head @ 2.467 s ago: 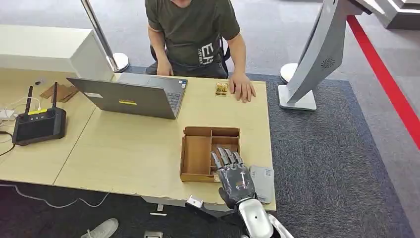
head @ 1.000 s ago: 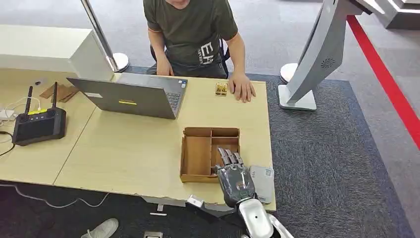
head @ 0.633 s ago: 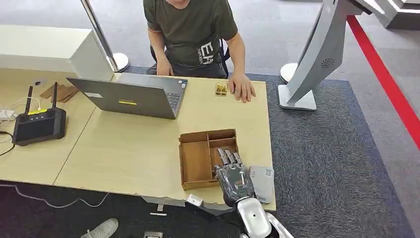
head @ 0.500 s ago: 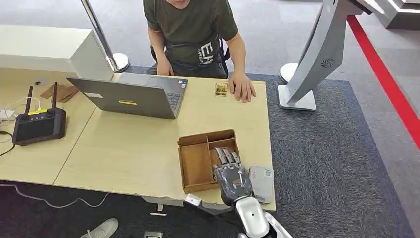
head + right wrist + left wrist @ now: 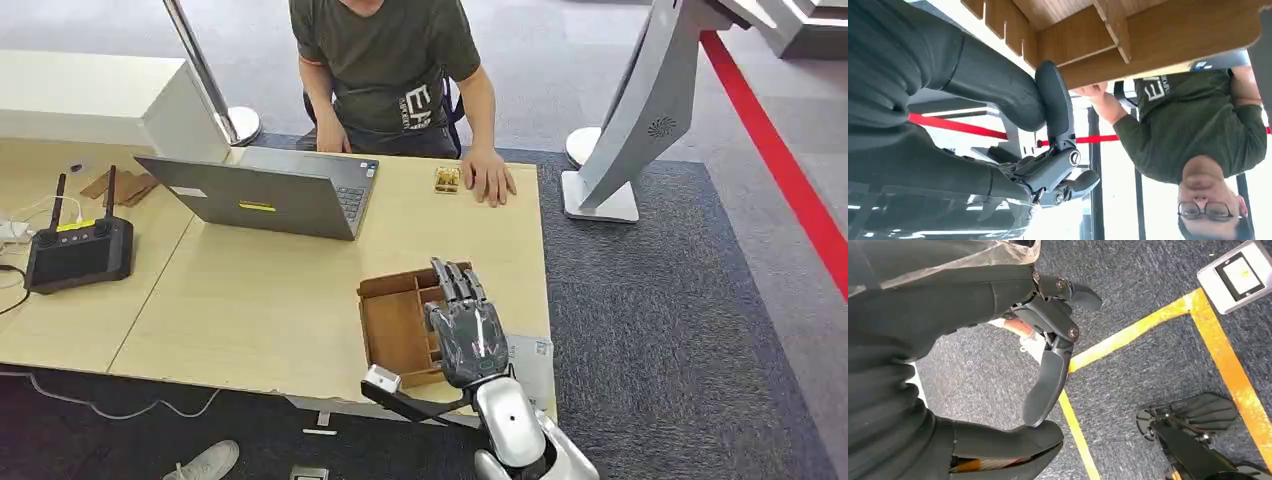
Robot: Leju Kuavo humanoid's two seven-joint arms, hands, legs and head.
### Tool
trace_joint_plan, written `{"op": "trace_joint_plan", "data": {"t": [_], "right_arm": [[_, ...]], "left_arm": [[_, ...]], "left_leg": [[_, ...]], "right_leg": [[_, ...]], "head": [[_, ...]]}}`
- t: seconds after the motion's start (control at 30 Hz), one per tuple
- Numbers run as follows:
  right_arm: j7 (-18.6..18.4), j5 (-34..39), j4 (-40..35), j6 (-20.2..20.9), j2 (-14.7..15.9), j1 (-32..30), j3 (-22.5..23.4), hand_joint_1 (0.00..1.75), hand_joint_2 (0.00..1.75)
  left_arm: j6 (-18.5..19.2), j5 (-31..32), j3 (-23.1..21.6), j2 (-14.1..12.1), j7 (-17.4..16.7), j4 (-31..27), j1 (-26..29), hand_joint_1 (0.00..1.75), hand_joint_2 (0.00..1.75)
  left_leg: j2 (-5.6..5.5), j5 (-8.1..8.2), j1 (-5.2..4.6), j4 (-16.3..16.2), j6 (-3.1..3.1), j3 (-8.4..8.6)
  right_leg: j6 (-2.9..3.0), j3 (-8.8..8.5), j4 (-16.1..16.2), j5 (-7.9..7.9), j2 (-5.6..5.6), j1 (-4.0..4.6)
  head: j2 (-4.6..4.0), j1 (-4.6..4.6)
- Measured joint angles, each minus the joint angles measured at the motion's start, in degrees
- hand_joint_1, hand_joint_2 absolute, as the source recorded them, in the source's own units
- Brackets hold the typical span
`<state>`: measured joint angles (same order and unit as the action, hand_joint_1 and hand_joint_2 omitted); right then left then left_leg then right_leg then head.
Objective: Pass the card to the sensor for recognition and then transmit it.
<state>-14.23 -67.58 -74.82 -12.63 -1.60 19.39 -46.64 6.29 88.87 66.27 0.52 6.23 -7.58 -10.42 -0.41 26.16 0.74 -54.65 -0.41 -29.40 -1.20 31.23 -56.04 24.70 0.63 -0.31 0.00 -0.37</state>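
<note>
A: Where is the right hand (image 5: pixel 464 325)?
B: Over the wooden tray (image 5: pixel 395 330), fingers apart and extended, holding nothing; the card (image 5: pixel 530 360) lies on the table (image 5: pixel 260 300) just beside it, on its outer side.
A: The left hand (image 5: pixel 1048 365)?
B: Empty, fingers loosely apart, above the carpet.

card (image 5: pixel 530 362): pale grey with a small blue mark; flat on the table's near right corner, just beside the wooden tray, partly hidden by the hand
</note>
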Motion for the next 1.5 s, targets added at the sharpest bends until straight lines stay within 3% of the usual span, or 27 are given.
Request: {"op": "trace_joint_plan", "data": {"t": [0.33, 0.37, 0.4, 0.63, 0.83, 1.2, 1.33, 1.37, 1.5], "right_arm": [[0.4, -0.2, -2.9, -1.2, 0.0, 0.2, 0.4, 1.75, 1.75], [0.4, -0.1, -3.1, -1.2, 0.1, 0.2, 0.4, 1.03, 1.75], [0.4, -0.1, -3.3, -1.1, 0.1, 0.1, 0.5, 0.0, 1.75], [1.3, 4.0, -4.3, 0.1, 0.4, -0.3, 1.3, 0.0, 1.75], [3.3, 13.4, -8.6, 2.3, 2.3, -1.3, 4.0, 0.0, 1.75], [3.5, 18.5, -28.2, 18.6, 10.8, -3.5, 11.7, 0.0, 1.75], [3.4, 18.5, -28.5, 19.1, 11.0, -3.5, 11.7, 0.0, 1.75], [2.3, 18.5, -35.1, 23.7, 14.0, -3.9, 12.4, 0.0, 1.75], [0.2, 18.9, -37.9, 29.0, 15.9, -3.7, 12.4, 0.0, 1.75]], "left_arm": [[0.1, 0.1, 0.0, 0.0, 0.0, 0.0, 0.0, 0.0, 1.75], [0.1, 0.1, 0.0, 0.0, 0.0, 0.0, 0.0, 0.0, 1.75], [0.1, 0.1, 0.0, 0.0, 0.0, 0.0, 0.0, 0.0, 1.75], [0.1, 0.0, 0.0, 0.0, 0.0, 0.0, 0.1, 0.0, 1.75], [0.1, 0.0, 0.0, 0.0, 0.2, 0.0, 0.4, 0.0, 1.75], [0.2, 0.2, 0.0, -0.3, 0.9, 0.0, 0.4, 0.0, 1.75], [0.2, 0.2, 0.0, -0.3, 0.9, 0.0, 0.4, 0.0, 1.75], [0.4, 0.2, 0.0, -0.3, 0.9, 0.0, 0.2, 0.0, 1.75], [0.4, 0.2, 0.0, -0.3, 0.6, 0.0, 0.0, 0.0, 1.75]], "left_leg": [[0.0, 0.0, 0.0, 0.0, 0.0, 0.0], [0.0, 0.0, 0.0, 0.0, 0.0, 0.0], [0.0, 0.0, 0.0, 0.0, 0.0, 0.0], [0.0, 0.0, 0.0, 0.0, 0.0, 0.0], [0.01, 0.0, -0.01, 0.0, 0.0, 0.01], [0.02, 0.01, -0.03, 0.0, 0.0, 0.01], [0.02, 0.01, -0.02, 0.0, 0.0, 0.01], [0.0, 0.01, -0.01, 0.0, 0.0, 0.0], [0.02, 0.01, 0.0, 0.0, 0.0, 0.0]], "right_leg": [[0.0, 0.0, 0.0, 0.0, 0.0, 0.0], [0.0, 0.0, 0.0, 0.0, 0.0, 0.0], [0.0, 0.0, 0.0, 0.0, 0.0, 0.0], [0.0, 0.01, 0.0, 0.0, 0.0, 0.0], [0.0, 0.02, 0.0, 0.0, 0.01, 0.0], [0.0, 0.02, 0.0, 0.0, 0.01, -0.02], [0.0, 0.02, 0.0, 0.0, 0.01, -0.02], [0.0, 0.02, 0.0, 0.0, 0.01, -0.02], [0.01, 0.0, 0.0, -0.01, 0.01, -0.01]], "head": [[0.0, 0.0], [0.0, 0.0], [0.0, 0.0], [0.0, 0.0], [0.0, 0.0], [0.0, 0.0], [0.0, 0.0], [0.0, 0.0], [0.0, 0.0]]}}
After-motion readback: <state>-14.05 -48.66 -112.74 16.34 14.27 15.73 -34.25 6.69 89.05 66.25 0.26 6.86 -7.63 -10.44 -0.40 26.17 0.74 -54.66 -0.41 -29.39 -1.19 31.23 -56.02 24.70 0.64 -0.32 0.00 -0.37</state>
